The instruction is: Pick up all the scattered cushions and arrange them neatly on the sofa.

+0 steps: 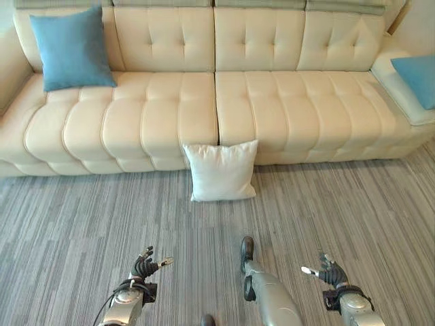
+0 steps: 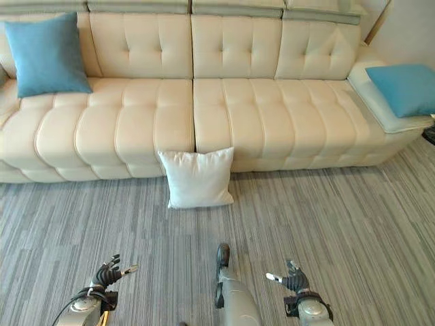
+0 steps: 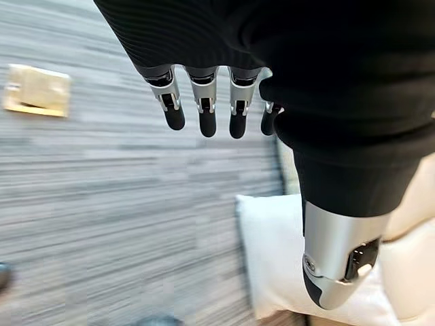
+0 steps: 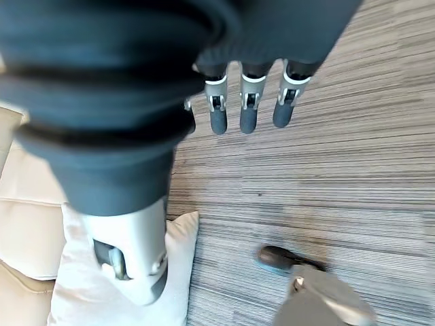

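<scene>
Two blue cushions (image 1: 71,47) (image 1: 416,78) on sofa (image 1: 163,109), one white cushion (image 1: 221,171) on floor (image 1: 81,224).

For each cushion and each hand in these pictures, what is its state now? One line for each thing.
White cushion: on the floor, upright, leaning on the sofa front.
Left blue cushion: on the seat, leaning on the backrest.
Right blue cushion: lying on the sofa's right end.
Left hand: open, holds nothing, high over the floor.
Right hand: open, holds nothing, high over the floor.
</scene>
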{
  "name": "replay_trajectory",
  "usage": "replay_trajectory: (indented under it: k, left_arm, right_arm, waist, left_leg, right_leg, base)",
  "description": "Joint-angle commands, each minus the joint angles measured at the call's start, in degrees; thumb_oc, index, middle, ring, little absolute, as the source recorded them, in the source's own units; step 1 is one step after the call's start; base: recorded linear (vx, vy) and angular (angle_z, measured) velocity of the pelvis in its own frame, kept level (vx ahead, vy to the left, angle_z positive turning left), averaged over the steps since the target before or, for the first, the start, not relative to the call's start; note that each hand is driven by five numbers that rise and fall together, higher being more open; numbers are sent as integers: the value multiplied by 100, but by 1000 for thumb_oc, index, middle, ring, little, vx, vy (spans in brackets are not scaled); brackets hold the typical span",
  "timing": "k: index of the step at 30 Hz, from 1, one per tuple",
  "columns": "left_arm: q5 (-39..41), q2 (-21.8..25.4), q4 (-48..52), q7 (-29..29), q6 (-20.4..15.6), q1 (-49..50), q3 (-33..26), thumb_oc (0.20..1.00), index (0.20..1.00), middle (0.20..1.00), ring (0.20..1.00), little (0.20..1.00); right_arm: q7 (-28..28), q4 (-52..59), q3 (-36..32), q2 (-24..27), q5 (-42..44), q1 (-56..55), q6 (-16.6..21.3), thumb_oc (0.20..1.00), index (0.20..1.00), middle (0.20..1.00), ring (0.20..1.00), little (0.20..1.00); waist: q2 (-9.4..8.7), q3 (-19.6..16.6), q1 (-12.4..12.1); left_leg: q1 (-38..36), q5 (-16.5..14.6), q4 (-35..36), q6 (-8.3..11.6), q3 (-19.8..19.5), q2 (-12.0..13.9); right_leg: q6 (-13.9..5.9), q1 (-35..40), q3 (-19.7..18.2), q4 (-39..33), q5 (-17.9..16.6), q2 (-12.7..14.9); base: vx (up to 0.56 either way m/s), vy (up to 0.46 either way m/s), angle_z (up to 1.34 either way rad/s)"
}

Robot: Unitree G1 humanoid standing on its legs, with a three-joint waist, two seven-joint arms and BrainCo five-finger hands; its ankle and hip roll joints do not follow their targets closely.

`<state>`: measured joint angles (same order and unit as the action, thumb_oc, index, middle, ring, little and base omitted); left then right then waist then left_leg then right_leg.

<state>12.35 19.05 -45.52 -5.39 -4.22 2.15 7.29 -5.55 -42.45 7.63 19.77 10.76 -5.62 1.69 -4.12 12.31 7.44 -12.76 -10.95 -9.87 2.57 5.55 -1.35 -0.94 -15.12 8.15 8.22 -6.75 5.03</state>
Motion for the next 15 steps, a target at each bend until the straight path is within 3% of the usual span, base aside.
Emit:
replay_trajectory:
  k: [1,3,5,6,7,9,10,11,15]
  left_arm:
    - [-49,97,298,34,-152,58,6,1000,1000,1000,1000,1000]
    - [-19,47,223,38,-150,42,26,1000,1000,1000,1000,1000]
    - [-24,30,168,46,-150,1,65,1000,1000,1000,1000,1000]
    - [-24,13,205,86,-146,-46,149,1000,1000,1000,1000,1000]
    - [-79,20,290,98,-166,-61,194,1000,1000,1000,1000,1000]
    - [-86,28,328,102,-162,-46,198,1000,1000,1000,1000,1000]
    - [-97,36,359,79,-152,-33,188,1000,1000,1000,1000,1000]
    - [-88,27,350,65,-146,-25,183,1000,1000,1000,1000,1000]
    - [-138,5,254,58,-96,67,162,1000,1000,1000,1000,1000]
  right_arm:
    - [-65,315,-121,472,28,352,122,1000,1000,1000,1000,1000]
    - [-102,286,-143,552,59,358,127,1000,1000,1000,1000,1000]
    - [-100,277,-144,578,84,374,113,1000,1000,1000,1000,1000]
    - [-102,318,-155,644,69,395,92,1000,1000,1000,1000,1000]
    - [-141,334,-202,720,26,373,87,1000,1000,1000,1000,1000]
    - [-158,325,-209,737,11,370,84,1000,1000,1000,1000,1000]
    - [-190,305,-218,723,-3,385,81,1000,1000,1000,1000,1000]
    - [-211,264,-205,709,-23,412,70,1000,1000,1000,1000,1000]
    - [-170,192,-151,641,-128,440,10,1000,1000,1000,1000,1000]
  waist:
    - [140,62,26]
    - [103,67,-16]
    - [91,84,-57]
    - [82,111,-139]
    - [117,153,-210]
    - [123,147,-248]
    - [178,149,-350]
    - [187,150,-410]
    - [213,66,-537]
  left_leg:
    - [840,1169,-1512,347,66,611]
    - [1107,1330,-2037,296,252,769]
    - [1312,1154,-2098,205,323,754]
    - [1642,895,-1794,99,459,633]
    - [1962,673,-910,56,589,520]
    - [2189,830,-559,73,583,480]
    - [2374,1246,70,192,475,447]
    - [2532,1368,292,232,409,456]
    - [2572,1606,663,274,357,537]
  right_leg:
    - [-183,510,-57,-177,689,-114]
    - [-32,802,-135,-214,893,-167]
    - [-1,915,-181,-222,962,-179]
    - [-33,1178,-259,-276,1070,-172]
    - [-123,1426,-255,-345,1231,-128]
    - [-137,1559,-272,-436,1271,-154]
    - [-162,1801,-323,-497,1372,-266]
    - [-184,1941,-386,-546,1428,-306]
    - [-254,2274,-599,-514,1614,-319]
  base:
    - [322,-290,18]
    - [261,-154,-28]
    - [274,-90,-36]
    - [516,-11,-46]
    - [618,0,-34]
    - [353,37,-21]
    - [323,63,-14]
    - [426,97,-15]
    - [337,150,-25]
